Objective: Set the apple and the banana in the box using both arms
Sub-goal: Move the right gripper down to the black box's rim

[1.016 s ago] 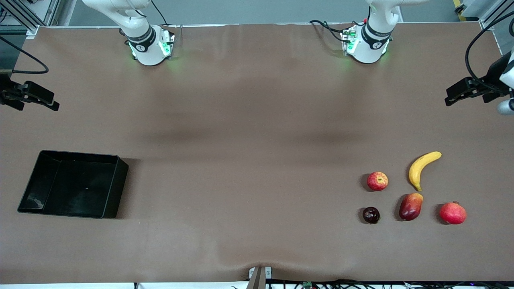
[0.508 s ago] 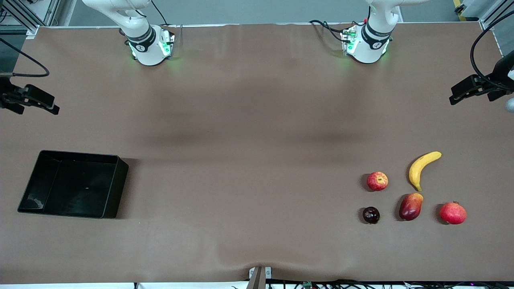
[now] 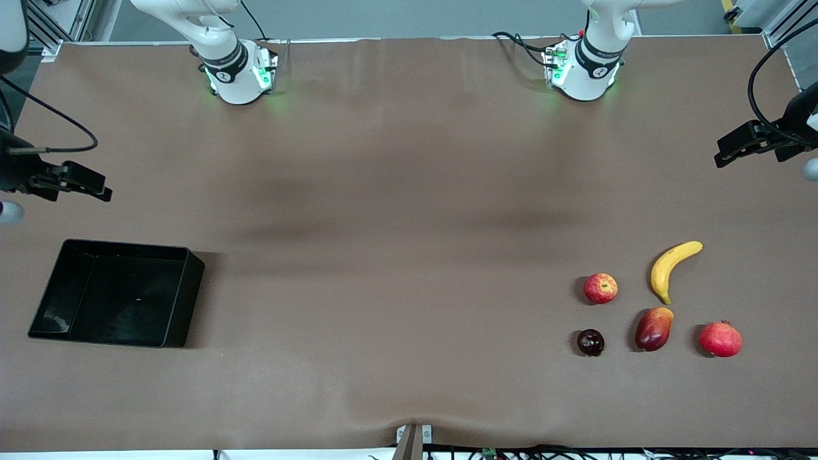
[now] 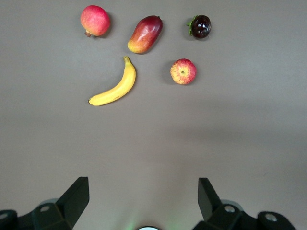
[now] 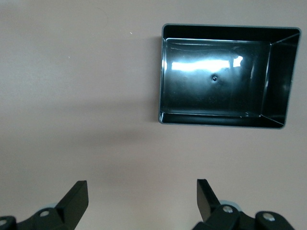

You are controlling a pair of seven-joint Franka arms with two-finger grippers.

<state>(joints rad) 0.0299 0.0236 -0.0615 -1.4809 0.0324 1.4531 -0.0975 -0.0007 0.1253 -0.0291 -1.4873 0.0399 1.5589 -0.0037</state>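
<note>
hovering over bare table | left hand (image 4: 143,199) open | right hand (image 5: 142,199) open

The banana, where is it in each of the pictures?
Front view: the banana lies on the table toward the left arm's end, farthest from the camera of the five fruits.
Left wrist view: the banana lies ahead of the open left gripper.
Right wrist view: not in it; only the box shows.
Shared landmark: the apple beside the banana.

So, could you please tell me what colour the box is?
Glossy black box, clearest in the right wrist view.
</note>
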